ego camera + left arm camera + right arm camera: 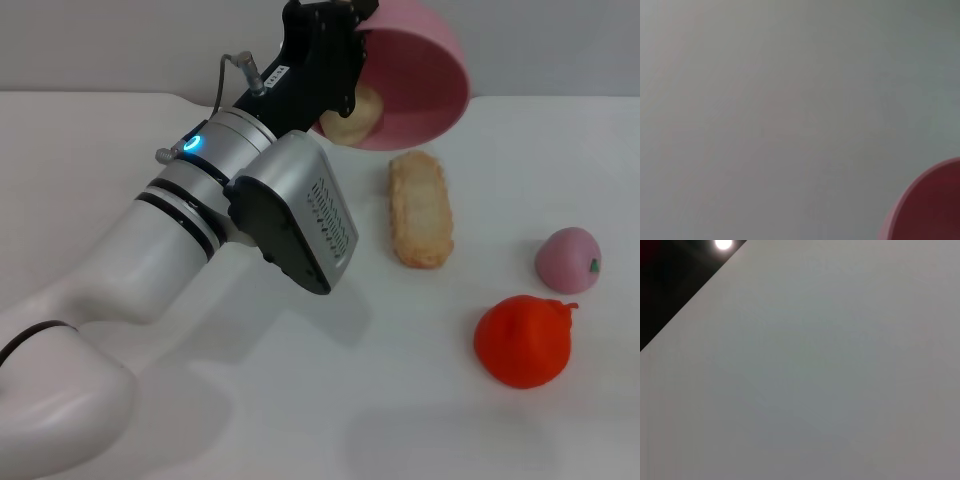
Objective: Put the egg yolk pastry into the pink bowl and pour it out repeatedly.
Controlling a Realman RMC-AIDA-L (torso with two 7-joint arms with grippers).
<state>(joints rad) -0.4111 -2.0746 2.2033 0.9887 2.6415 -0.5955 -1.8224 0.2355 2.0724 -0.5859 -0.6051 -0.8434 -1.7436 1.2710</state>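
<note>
- Arm (150,260), left, white with black bands and a lit blue ring: entering the head view at 7 o'clock, reaching up toward 12 o'clock.
- Red tomato-like ball (523,340): resting on the white table (250,400) at 4 o'clock, nearest of the loose items.
- Pink peach-like ball (567,260) with green mark: at 3 o'clock, just beyond the red ball, apart from it.
- Long golden crusty pastry (421,208): lying flat right of centre, long axis running 12 to 6 o'clock, far end just below the bowl's rim.
- Left gripper (335,55): black, at 12 o'clock, clamped on the rim of the pink bowl (420,80).
- Pink bowl: lifted and tipped steeply on its side, opening turned down and toward 8 o'clock; also visible as a pink curved edge in the left wrist view.
- Egg yolk pastry (352,118): sitting inside the tilted bowl at its lower lip, partly hidden behind the gripper, above the table.
- Right gripper: not in any view; right wrist view filled by a plain pale surface with a dark corner and one lamp (723,244).
</note>
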